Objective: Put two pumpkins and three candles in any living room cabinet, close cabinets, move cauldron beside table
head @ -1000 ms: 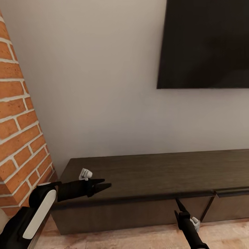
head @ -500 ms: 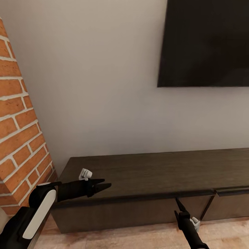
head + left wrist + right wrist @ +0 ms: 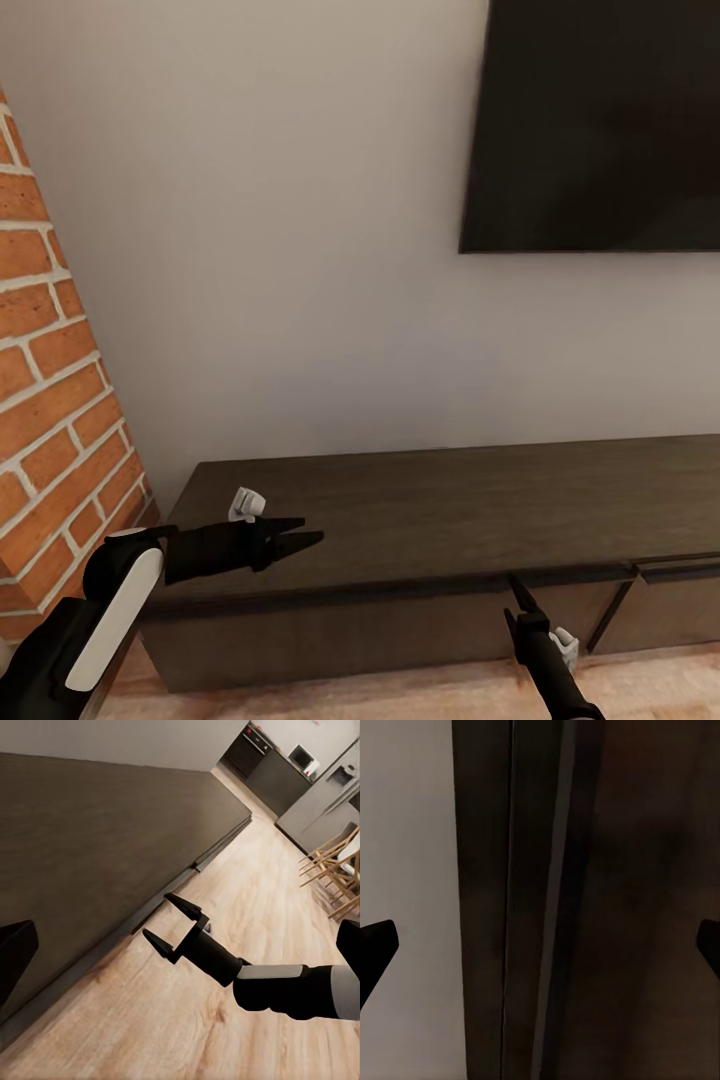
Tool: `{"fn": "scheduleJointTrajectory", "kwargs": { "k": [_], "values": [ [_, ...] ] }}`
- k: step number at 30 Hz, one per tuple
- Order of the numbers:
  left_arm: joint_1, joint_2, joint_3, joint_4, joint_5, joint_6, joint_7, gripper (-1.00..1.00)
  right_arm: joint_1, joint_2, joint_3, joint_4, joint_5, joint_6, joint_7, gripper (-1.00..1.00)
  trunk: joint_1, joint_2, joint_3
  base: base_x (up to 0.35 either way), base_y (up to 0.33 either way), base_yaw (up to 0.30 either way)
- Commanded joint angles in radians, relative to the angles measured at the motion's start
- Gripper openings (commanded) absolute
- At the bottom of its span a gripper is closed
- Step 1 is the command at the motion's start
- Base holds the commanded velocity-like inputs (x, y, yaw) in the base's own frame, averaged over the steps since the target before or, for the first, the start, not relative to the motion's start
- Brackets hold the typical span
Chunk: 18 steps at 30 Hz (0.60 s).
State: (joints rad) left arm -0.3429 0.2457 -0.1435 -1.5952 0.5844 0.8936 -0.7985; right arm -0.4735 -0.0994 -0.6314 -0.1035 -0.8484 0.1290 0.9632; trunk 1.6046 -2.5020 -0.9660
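A pale wall and dark screen rise above the cabinet. From my head, my left gripper hovers over its top; my right gripper points at the drawer front. My left wrist shows the right gripper spread and empty beside a slightly protruding drawer, so closing looks next. My right wrist shows the front close up.

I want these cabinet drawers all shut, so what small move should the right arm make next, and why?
Probably ease the right gripper forward against the cabinet front. Its jaws are open and empty, pointing at the front just below the top, and the drawer front further right seems to sit slightly proud of its neighbour, so a push there may close it.
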Motion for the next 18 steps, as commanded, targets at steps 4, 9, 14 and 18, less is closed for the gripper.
{"fn": "scheduleJointTrajectory", "kwargs": {
  "k": [4,9,14,18],
  "values": [
    [-0.001,0.001,0.0,0.0,0.003,0.004,-0.001,1.0,0.0,0.0,0.002,0.001,-0.01,0.011,0.003,1.0,0.0,0.0,-0.001,0.036,0.0,0.0],
    [-0.001,0.001,0.0,0.0,0.003,0.004,-0.001,1.0,0.0,0.0,0.002,0.001,-0.01,0.011,0.003,1.0,0.0,0.0,-0.001,0.008,0.0,0.0],
    [-0.001,0.001,0.0,0.0,0.003,0.004,-0.001,1.0,0.0,0.0,0.002,0.001,-0.01,0.01,0.003,1.0,0.0,0.0,-0.001,0.002,0.0,0.0],
    [-0.001,0.0,-0.001,0.0,0.003,0.004,-0.001,1.0,0.0,0.0,0.002,0.001,-0.01,0.01,0.003,1.0,0.0,0.0,-0.001,0.033,0.0,0.0]
  ]
}}
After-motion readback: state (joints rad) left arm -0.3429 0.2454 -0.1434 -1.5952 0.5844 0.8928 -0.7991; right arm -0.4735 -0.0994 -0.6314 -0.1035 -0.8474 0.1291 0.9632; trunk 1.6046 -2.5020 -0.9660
